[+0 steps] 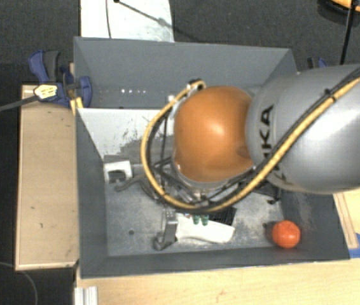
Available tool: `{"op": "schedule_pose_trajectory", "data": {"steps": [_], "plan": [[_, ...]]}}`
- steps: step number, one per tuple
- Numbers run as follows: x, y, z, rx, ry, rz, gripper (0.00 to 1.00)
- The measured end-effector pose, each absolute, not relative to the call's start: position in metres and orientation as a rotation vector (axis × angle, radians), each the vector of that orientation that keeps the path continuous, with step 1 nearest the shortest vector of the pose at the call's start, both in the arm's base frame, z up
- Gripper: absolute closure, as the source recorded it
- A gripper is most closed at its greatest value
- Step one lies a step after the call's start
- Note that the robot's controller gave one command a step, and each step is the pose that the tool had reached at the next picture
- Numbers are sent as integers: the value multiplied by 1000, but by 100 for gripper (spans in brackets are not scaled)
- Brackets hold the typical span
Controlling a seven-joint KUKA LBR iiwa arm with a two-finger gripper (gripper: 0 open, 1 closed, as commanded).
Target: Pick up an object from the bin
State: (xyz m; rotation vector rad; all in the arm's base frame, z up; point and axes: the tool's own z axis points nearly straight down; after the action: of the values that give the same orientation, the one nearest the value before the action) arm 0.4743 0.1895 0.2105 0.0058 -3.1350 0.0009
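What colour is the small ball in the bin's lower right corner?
The ball is orange, camera view.

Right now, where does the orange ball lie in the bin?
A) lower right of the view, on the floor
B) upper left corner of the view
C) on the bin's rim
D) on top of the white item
A: the orange ball sits on the floor of the bin at the view's lower right, near the front wall, with a gap between it and the white item to its left.

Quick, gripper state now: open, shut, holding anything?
Gripper: cannot be told; it sits mostly under the orange wrist cover, by a flat white thing near the bin front.
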Motion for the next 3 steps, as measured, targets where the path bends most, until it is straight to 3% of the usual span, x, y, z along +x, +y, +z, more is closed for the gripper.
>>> {"op": "schedule_pose_trajectory", "data": {"steps": [1, 2, 3], "plan": [[476, 188, 215, -3, -3143, -2, 0], [479, 175, 191, 124, -3147, -7, 0], [509, 127, 130, 450, -3117, -3, 0]]}}
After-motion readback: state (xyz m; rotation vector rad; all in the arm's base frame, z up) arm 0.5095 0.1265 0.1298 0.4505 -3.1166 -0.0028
